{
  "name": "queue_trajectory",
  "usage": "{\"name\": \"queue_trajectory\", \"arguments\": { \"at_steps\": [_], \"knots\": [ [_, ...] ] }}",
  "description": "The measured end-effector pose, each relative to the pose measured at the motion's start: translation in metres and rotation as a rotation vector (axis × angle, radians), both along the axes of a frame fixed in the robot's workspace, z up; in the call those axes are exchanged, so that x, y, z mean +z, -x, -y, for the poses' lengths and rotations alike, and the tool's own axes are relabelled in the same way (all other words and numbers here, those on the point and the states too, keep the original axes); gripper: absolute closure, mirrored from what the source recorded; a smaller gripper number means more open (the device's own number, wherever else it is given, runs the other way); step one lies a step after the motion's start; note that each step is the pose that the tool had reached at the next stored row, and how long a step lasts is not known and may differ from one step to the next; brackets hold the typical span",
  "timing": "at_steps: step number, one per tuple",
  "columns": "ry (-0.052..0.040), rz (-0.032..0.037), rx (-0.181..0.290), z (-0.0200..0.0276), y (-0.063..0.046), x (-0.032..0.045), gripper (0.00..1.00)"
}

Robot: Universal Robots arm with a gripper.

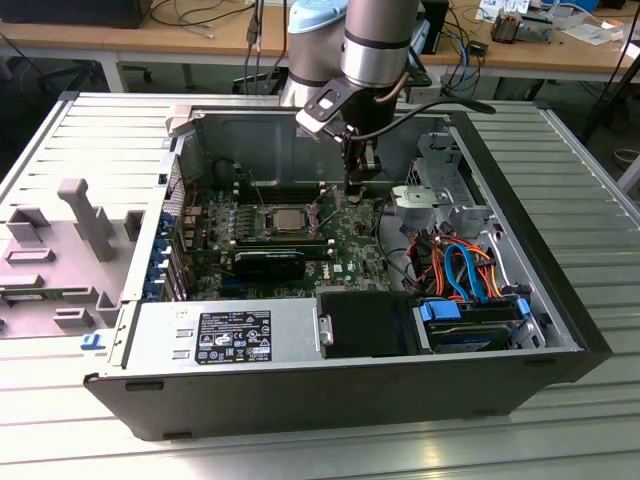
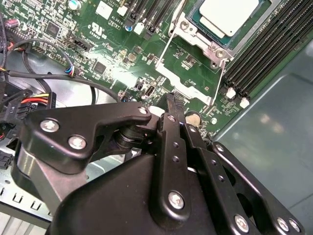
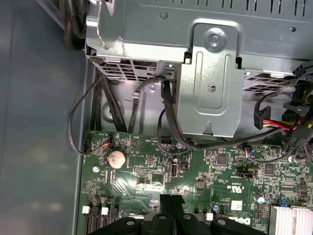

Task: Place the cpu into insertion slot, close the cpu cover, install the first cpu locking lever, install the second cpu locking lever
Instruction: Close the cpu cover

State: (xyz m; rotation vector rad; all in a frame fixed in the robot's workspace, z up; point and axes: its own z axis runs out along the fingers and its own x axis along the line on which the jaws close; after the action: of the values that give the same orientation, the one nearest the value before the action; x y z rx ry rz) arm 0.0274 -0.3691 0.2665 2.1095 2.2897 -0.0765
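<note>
The cpu (image 1: 287,218) (image 2: 227,14), a square silver-grey chip, lies flat in the insertion slot (image 1: 262,224) (image 2: 215,49) on the green board inside the open computer case. The cpu cover (image 2: 186,84), a metal frame with a square window, stands swung open on the slot's side that faces my gripper. My gripper (image 1: 357,186) (image 2: 173,101) (image 3: 172,199) hangs over the board to the exterior view's right of the slot, apart from chip and cover. Its black fingers are shut together with nothing between them.
A grey metal drive cage (image 1: 432,196) (image 3: 210,73) with black cables rises close beside the gripper. Black memory slots (image 2: 266,54) flank the socket. A coin battery (image 3: 116,159), a black block (image 1: 270,263), the power supply (image 1: 220,335) and coloured cables (image 1: 460,268) share the case.
</note>
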Motion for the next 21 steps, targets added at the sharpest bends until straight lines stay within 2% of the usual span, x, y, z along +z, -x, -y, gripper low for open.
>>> {"name": "queue_trajectory", "arguments": {
  "at_steps": [7,12,21],
  "knots": [
    [0.0000,0.0000,0.000,0.0000,0.000,-0.0055,0.89],
    [-0.0001,0.0001,0.000,0.0000,0.000,-0.0138,0.89],
    [-0.0017,0.0000,0.010,0.0000,0.003,-0.0163,0.89]
  ]
}}
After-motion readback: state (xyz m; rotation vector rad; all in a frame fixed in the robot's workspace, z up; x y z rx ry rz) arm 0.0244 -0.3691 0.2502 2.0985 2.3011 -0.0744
